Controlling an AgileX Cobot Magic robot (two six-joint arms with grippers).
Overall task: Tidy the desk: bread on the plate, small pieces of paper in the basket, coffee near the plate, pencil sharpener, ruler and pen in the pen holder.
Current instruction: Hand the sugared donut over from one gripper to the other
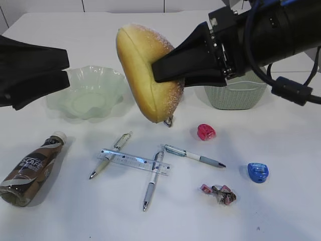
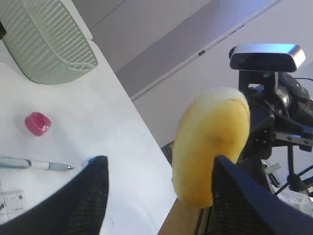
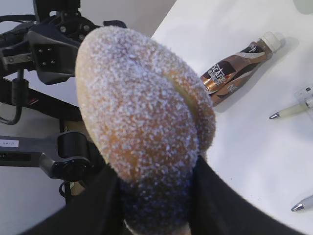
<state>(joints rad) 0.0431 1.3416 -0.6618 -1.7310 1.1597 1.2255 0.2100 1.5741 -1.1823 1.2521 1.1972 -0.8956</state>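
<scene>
Exterior: I see the right gripper [image 1: 168,70] clamped on the bread [image 1: 145,75], an oval golden bun with sugar-dusted edge, held in the air right of the plate [image 1: 88,93], above the ruler [image 1: 134,161]. The left gripper [image 1: 62,68] sits beside the plate.

Left wrist: my left fingers [image 2: 93,191] stand wide, holding nothing; the bun's smooth yellow underside shows beyond.

Right wrist: the bun's sugared brown top fills the jaws; the coffee [image 3: 237,68] lies beyond.
</scene>
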